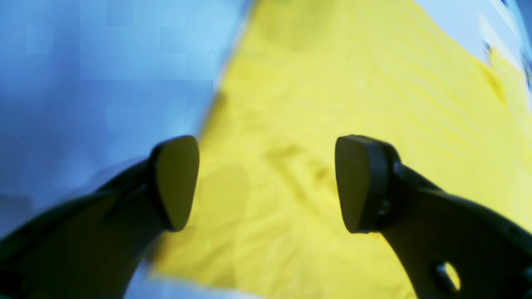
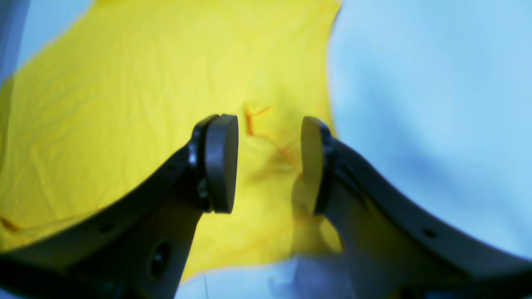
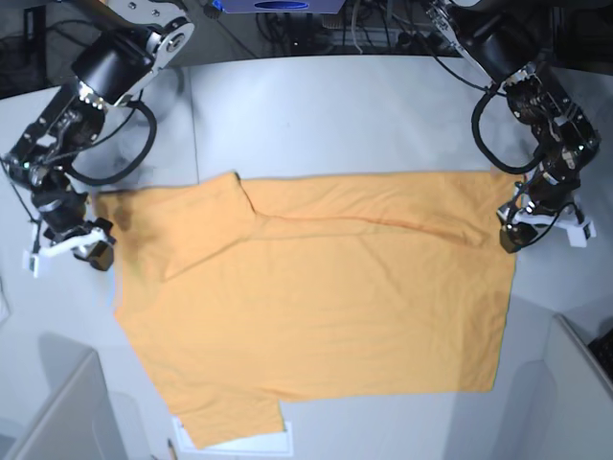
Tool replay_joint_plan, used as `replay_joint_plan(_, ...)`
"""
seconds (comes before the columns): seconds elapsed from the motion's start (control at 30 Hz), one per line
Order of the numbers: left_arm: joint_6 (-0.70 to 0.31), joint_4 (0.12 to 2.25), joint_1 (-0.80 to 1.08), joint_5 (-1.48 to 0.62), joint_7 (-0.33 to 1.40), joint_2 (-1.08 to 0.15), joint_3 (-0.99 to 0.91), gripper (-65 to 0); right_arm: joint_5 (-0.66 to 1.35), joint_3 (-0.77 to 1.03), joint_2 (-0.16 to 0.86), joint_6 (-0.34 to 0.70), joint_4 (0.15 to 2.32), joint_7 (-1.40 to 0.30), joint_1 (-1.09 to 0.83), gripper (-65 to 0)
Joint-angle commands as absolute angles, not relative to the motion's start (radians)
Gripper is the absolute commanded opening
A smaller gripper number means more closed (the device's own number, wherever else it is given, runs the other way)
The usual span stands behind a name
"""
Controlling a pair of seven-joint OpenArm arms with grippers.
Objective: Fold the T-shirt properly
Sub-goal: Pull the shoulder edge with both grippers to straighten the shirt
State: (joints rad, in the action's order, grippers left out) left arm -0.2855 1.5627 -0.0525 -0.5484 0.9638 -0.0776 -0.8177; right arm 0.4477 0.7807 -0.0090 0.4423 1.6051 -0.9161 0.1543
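The T-shirt (image 3: 316,307) is lying with only its top strip folded over, the left gripper (image 1: 266,182) and right gripper (image 2: 269,164) hovering released at its side edges, further folds pending.

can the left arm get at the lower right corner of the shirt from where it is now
Probably yes. The left gripper hangs open at the T-shirt's right edge, and that edge runs bare down to the corner with nothing lying across it on the table.
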Motion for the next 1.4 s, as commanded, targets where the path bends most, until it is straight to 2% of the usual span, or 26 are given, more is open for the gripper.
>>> replay_joint_plan(0.0, -0.292, 1.598, -0.031, -0.591, 0.966, -0.085, -0.854, -15.8, 0.466, 0.816, -0.016, 0.410, 1.658, -0.897, 0.148, -40.8)
replay_joint_plan(0.1, -0.292, 1.633, 0.059, -0.730, 0.983, -0.068, -0.931, -16.6, 0.472, 0.888, -0.073, 0.257, 1.727, -0.898, 0.071, -40.8)
replay_joint_plan(0.13, -0.292, 1.636, 0.091, -0.769, 0.983, -0.068, -0.937, -17.4, 0.472, 0.897, -0.084, 0.234, 1.741, -0.898, 0.053, -40.8)
replay_joint_plan(0.3, -0.291, 1.620, 0.185, -0.883, 0.978, -0.065, -0.935, -23.0, 0.472, 0.901, -0.120, 0.231, 1.773, -0.897, -0.005, -40.8)
replay_joint_plan(0.57, -0.291, 1.547, 0.148, -0.881, 0.977, -0.061, -0.935, -23.0, 0.584, 0.906, -0.127, 0.226, 1.618, -0.888, -0.015, -40.4)
replay_joint_plan(0.97, -0.289, 1.445, 0.101, -0.880, 0.977, -0.062, -0.935, -23.0, 0.585, 0.903, -0.096, 0.174, 1.394, -0.817, 0.065, -40.7)
replay_joint_plan(1.37, -0.291, 1.368, 0.053, -0.826, 0.977, -0.061, -0.934, -23.2, 0.584, 0.897, -0.077, 0.170, 1.325, -0.762, 0.081, -40.7)
